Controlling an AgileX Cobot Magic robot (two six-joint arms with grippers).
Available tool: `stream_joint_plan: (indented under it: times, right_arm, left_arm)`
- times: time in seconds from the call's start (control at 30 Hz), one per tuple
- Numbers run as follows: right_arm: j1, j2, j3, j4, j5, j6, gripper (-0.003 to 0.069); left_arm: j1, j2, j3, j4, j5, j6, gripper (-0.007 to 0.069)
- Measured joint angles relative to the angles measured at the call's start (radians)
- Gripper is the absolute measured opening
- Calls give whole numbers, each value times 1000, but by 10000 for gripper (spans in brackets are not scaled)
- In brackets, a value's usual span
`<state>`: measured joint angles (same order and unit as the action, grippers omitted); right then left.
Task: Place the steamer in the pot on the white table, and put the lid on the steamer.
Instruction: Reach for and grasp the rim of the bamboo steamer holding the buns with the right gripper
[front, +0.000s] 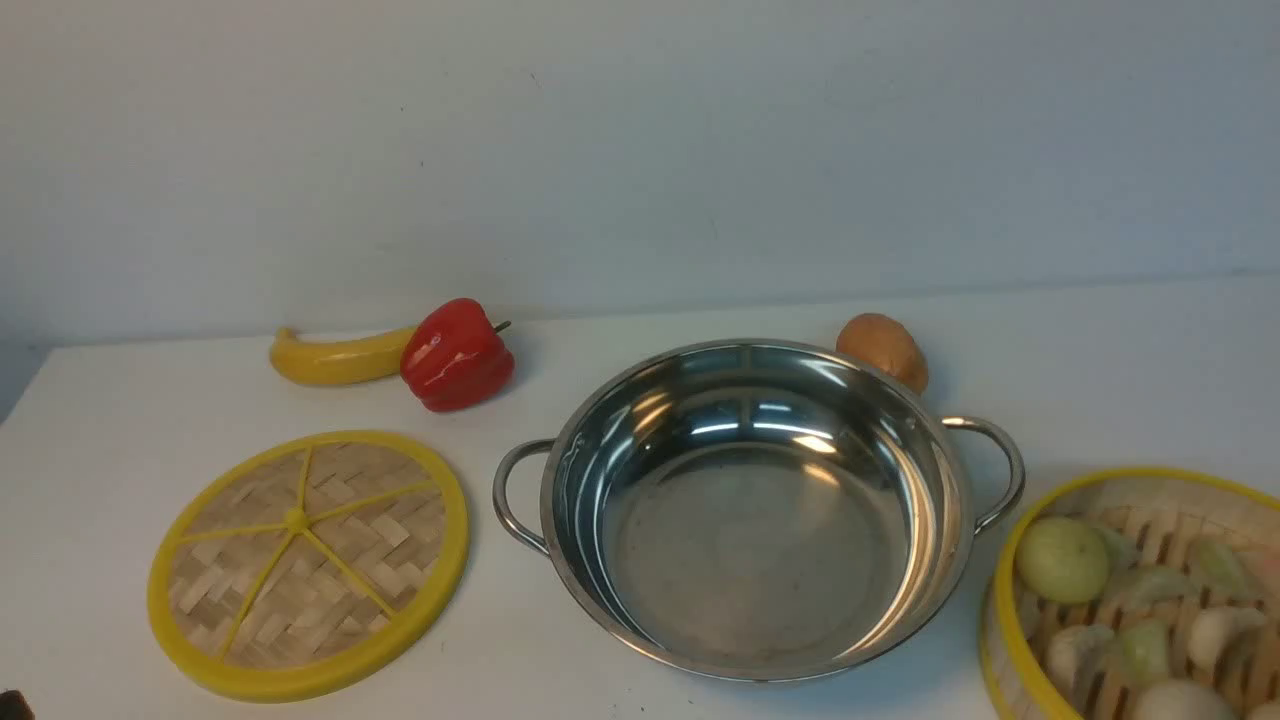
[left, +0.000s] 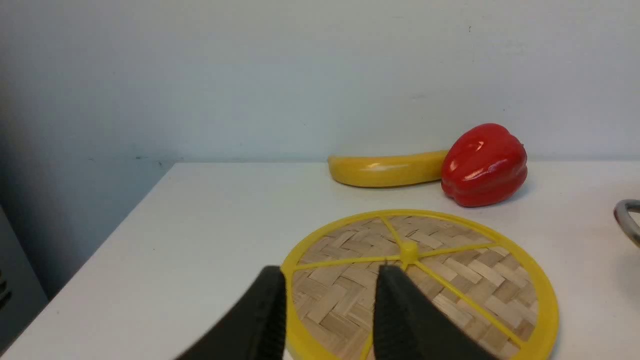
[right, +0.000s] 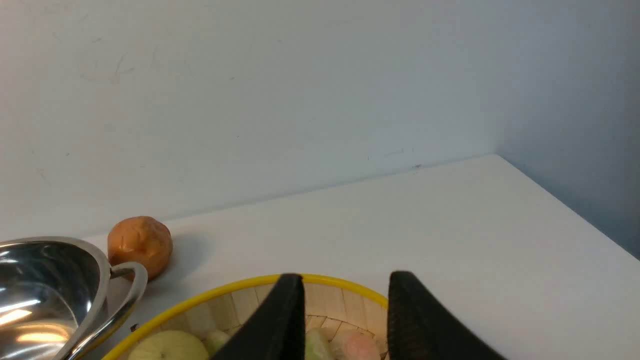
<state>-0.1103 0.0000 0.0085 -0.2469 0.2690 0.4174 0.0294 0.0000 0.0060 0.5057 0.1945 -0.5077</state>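
Even, cool, moderately dim light. Bright streaks of glare inside pot (front: 755, 540), some warm-tinted; small highlights on pepper (front: 457, 355). Soft shadow beside potato-like brown item (right: 140, 246). Wall (left: 320, 80) darker toward one side in left wrist view. Gripper fingers (left: 272, 310) blurred in both wrist views; lid (left: 345, 280) fairly crisp.

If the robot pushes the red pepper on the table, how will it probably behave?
The red pepper may roll unevenly, since its sides are rounded but lobed. Its glossy skin suggests that it could slip a little. Towards the banana it would probably be hindered, because the two lie close together.
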Motion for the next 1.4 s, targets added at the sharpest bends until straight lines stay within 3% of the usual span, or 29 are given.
stream_joint_plan:
  times: [1.23,1.37,1.4]
  right_arm:
    - [0,0,0,0,0,0,248]
    - [0,0,0,5,0,5,248]
    - [0,0,0,34,-11,25,248]
  left_arm:
    - [0,0,0,0,0,0,242]
    - [0,0,0,-44,-13,-40,242]
    - [0,0,0,-126,-52,-106,242]
